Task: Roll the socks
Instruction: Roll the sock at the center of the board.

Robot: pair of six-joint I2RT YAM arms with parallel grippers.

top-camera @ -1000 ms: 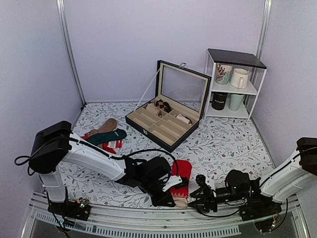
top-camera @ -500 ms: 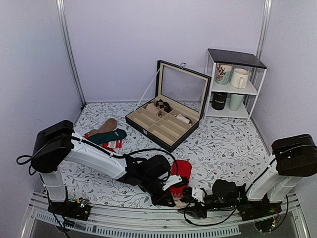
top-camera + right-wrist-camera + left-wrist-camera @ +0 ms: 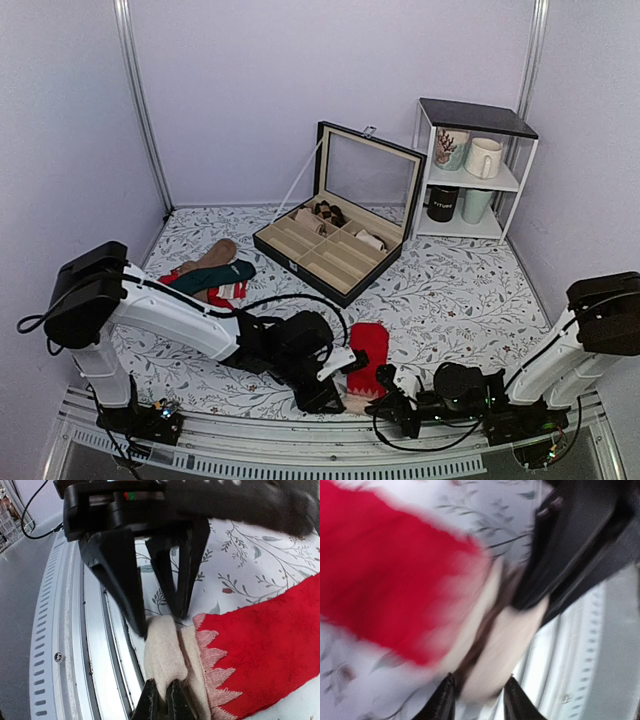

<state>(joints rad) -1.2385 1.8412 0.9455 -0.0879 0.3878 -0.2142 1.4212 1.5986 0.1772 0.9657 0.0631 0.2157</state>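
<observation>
The red fuzzy socks (image 3: 368, 347) lie flat at the table's front edge, beige cuff (image 3: 358, 402) toward the rail. My left gripper (image 3: 333, 387) is at the cuff's left end; in the blurred left wrist view its opening jaws (image 3: 479, 697) have the beige cuff (image 3: 500, 650) between them, red body (image 3: 385, 575) beyond. My right gripper (image 3: 388, 402) reaches in from the right. In the right wrist view it (image 3: 162, 694) is shut on a raised fold of the cuff (image 3: 162, 652), the red body (image 3: 270, 645) to the right, the left gripper's fingers (image 3: 120, 575) straddling the fold's far end.
The metal front rail (image 3: 75, 645) runs right beside the cuff. An open black divided case (image 3: 335, 245) stands mid-table. A pile of other socks (image 3: 212, 270) lies at the left. A white shelf with mugs (image 3: 472, 170) stands at the back right.
My right gripper swung left along the front edge and closed on the cuff. My left gripper shifted slightly left and toward the rail; the cuff end is now bunched into a fold.
</observation>
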